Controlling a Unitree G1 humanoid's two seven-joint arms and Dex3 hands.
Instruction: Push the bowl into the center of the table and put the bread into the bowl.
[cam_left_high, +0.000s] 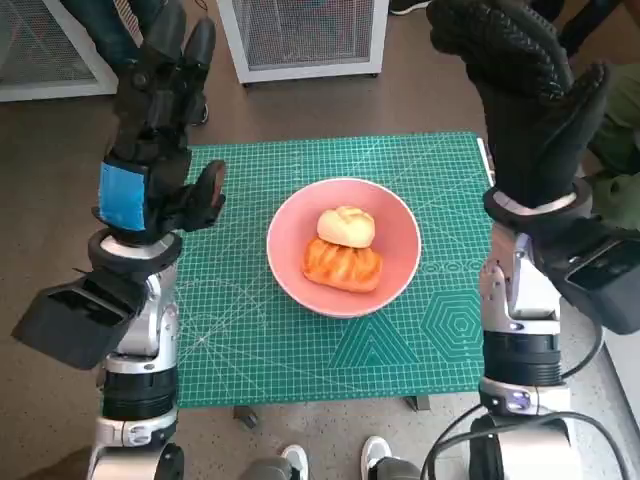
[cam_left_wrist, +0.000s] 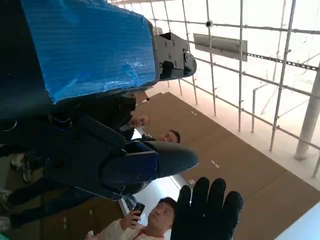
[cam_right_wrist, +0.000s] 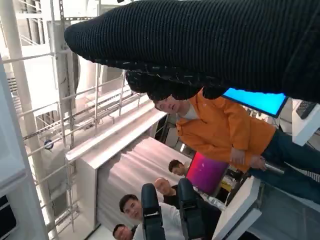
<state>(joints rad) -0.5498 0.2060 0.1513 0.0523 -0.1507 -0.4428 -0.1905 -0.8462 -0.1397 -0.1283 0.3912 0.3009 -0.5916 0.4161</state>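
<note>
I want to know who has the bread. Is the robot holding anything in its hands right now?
No. Both the left hand and right hand are raised and hold nothing. The bread lies in the bowl.

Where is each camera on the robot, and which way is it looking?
Head view: on the head, looking down at the green mat, pink bowl and bread; shows left hand and right hand, both raised.
Left wrist view: behind the left hand, facing the room and people.
Right wrist view: behind the right hand, facing people.
Shared: each wrist view shows the other hand and seated people.
</note>
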